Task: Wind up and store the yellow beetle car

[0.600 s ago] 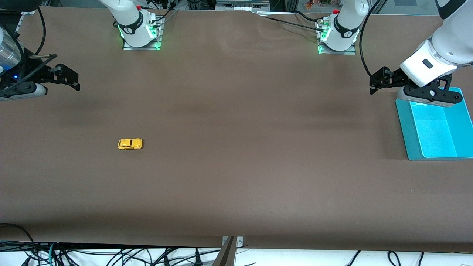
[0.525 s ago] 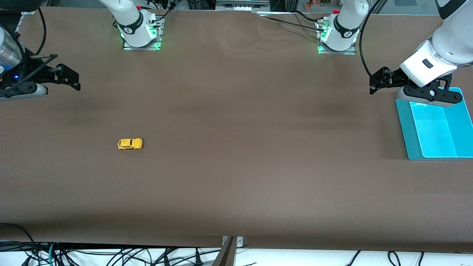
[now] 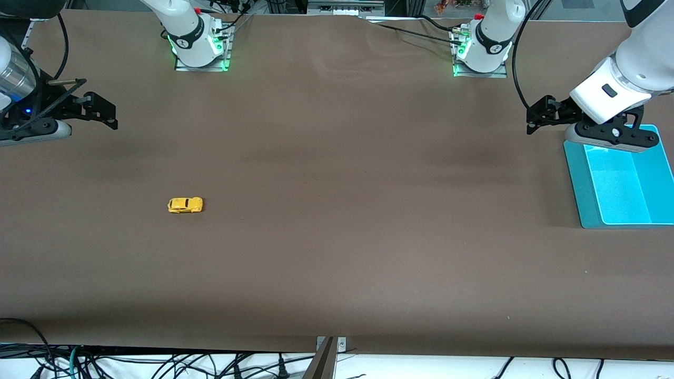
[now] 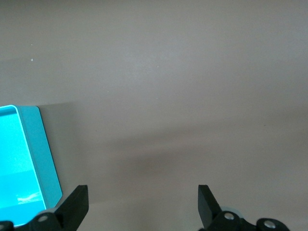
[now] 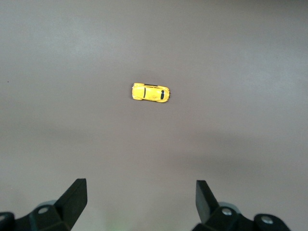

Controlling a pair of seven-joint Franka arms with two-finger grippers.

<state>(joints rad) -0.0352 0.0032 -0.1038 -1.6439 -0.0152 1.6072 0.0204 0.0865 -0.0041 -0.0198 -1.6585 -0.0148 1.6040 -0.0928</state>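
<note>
A yellow beetle car (image 3: 185,205) sits alone on the brown counter (image 3: 337,237), toward the right arm's end. The right tool (image 5: 139,204) hangs above it, fingers apart, seemingly ready to descend. The left tool (image 4: 143,207), also spread, waits beside the teal bin (image 3: 621,181).

No text, label, brand, number or sign can be read in any of the views. A small dark mark is seen on the collar of each arm's base at the desk's edge farthest from the front camera, but it cannot be made out as lettering.
</note>
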